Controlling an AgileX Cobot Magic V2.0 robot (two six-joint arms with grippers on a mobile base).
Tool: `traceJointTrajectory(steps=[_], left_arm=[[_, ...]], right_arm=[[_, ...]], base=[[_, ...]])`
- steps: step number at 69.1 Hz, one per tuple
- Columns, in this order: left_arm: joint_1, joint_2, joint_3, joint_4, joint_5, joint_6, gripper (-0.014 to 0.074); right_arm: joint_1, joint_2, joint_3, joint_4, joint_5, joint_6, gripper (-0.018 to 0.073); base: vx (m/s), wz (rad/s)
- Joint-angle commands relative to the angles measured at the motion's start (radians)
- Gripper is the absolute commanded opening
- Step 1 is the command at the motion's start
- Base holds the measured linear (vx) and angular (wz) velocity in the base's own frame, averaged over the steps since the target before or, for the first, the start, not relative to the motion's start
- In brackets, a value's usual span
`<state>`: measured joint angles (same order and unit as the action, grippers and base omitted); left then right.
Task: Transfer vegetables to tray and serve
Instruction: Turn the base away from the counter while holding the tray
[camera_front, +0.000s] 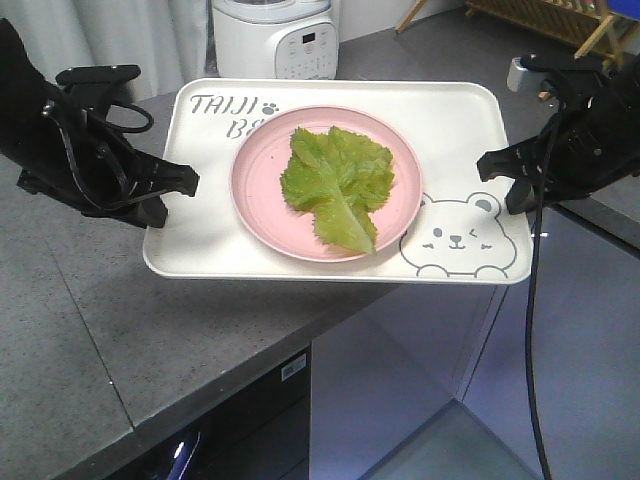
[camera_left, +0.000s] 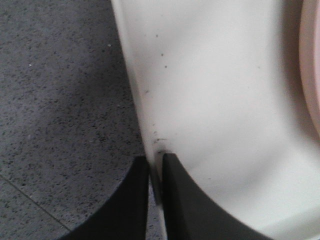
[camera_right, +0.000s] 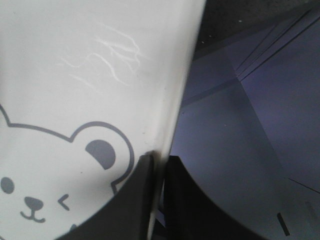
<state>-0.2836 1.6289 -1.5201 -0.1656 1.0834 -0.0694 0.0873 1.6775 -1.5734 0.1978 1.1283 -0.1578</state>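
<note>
The green crinkly vegetables (camera_front: 338, 183) lie on a round pink plate (camera_front: 262, 205) in the middle of the cream-white tray (camera_front: 460, 130). The tray is held above the grey counter and juts past its front edge. My left gripper (camera_front: 192, 181) is shut on the tray's left rim (camera_left: 150, 145), one finger above and one below. On the opposite side, my right gripper (camera_front: 482, 163) is shut on the right rim (camera_right: 172, 120), beside the winking bear drawing (camera_right: 55, 165). Only a sliver of the pink plate (camera_left: 311, 65) appears in the left wrist view.
A white rice cooker (camera_front: 275, 37) stands behind the tray at the counter's back. The speckled grey counter (camera_front: 120, 330) runs left and forward; to the right it ends over a grey floor (camera_front: 560, 340). A wooden rack (camera_front: 560, 20) stands far right.
</note>
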Motion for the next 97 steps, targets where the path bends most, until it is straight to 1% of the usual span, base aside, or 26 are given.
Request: traceJointTrajectory(steps=[1, 97], left_arm=[[-0.022, -0.051, -0.031, -0.093, -0.071, 0.024, -0.0006], [-0.022, -0.051, -0.031, -0.093, -0.071, 0.024, -0.0006]], right_arm=[[0.011, -0.052, -0.025, 0.074, -0.037, -0.026, -0.0006], [0.011, -0.052, -0.025, 0.074, -0.036, -0.026, -0.0006]], base=[[-0.01, -0.23], [-0.02, -0.29]])
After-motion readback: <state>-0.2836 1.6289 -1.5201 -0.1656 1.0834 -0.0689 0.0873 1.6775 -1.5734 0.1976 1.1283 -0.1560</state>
